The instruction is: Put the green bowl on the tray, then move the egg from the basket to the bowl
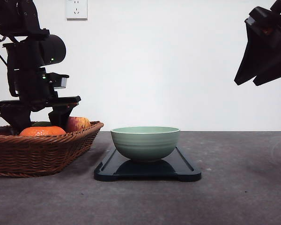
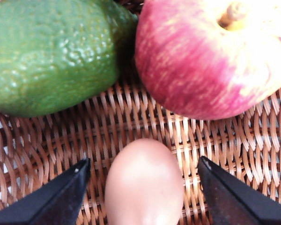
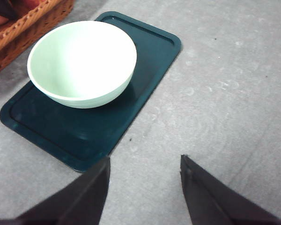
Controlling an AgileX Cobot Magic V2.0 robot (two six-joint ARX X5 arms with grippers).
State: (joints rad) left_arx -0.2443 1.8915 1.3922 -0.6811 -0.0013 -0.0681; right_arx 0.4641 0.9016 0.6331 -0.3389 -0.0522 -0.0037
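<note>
The pale green bowl (image 1: 145, 143) (image 3: 82, 61) stands upright on the black tray (image 1: 178, 171) (image 3: 84, 131) at the table's middle. At the left, the brown wicker basket (image 1: 37, 154) (image 2: 131, 117) holds a tan egg (image 2: 143, 185). My left gripper (image 1: 37, 121) (image 2: 143, 197) is lowered into the basket and open. The egg lies between its fingers (image 2: 56, 197) with a gap on each side. My right gripper (image 1: 246, 83) (image 3: 145, 187) hangs open and empty, high at the right, above bare table beside the tray.
Also in the basket are a green bumpy fruit (image 2: 51, 51), a red apple (image 2: 210, 56) (image 1: 77, 123) and an orange (image 1: 42, 131), close around the egg. The basket's corner (image 3: 33, 23) nearly touches the tray. Grey table (image 1: 243, 187) stretches to the right.
</note>
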